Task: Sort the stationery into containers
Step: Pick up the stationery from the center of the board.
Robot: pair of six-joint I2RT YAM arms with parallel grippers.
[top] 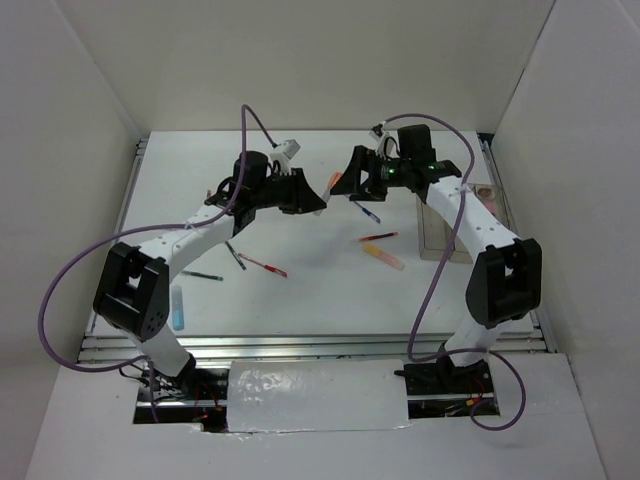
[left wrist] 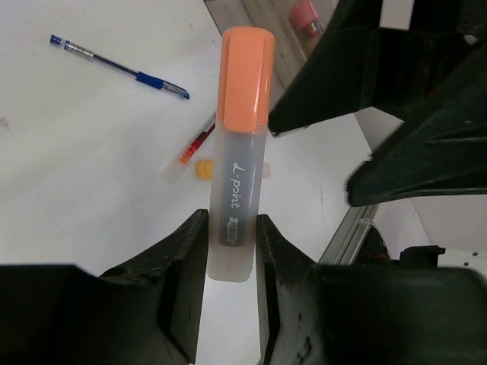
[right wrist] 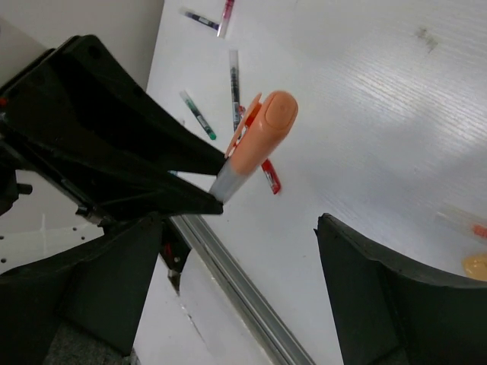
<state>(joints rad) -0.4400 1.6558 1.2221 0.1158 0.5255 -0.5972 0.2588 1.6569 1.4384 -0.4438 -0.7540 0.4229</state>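
My left gripper (left wrist: 232, 243) is shut on the grey barrel of an orange-capped marker (left wrist: 240, 137) and holds it above the table, cap pointing away. In the top view the marker (top: 335, 183) sits between both grippers at mid table. My right gripper (right wrist: 243, 266) is open, its jaws wide apart, with the marker's cap (right wrist: 266, 122) ahead of them and not touching. The clear bins (top: 440, 235) stand at the right beside the right arm. A pink-capped tube (top: 485, 190) lies at their far end.
Loose on the table are a blue pen (top: 365, 212), a red pen (top: 378, 237), a yellow-pink marker (top: 385, 255), another red pen (top: 265, 265), a dark pen (top: 235, 255), a green pen (top: 200, 273) and a light-blue marker (top: 178, 308). White walls enclose the table.
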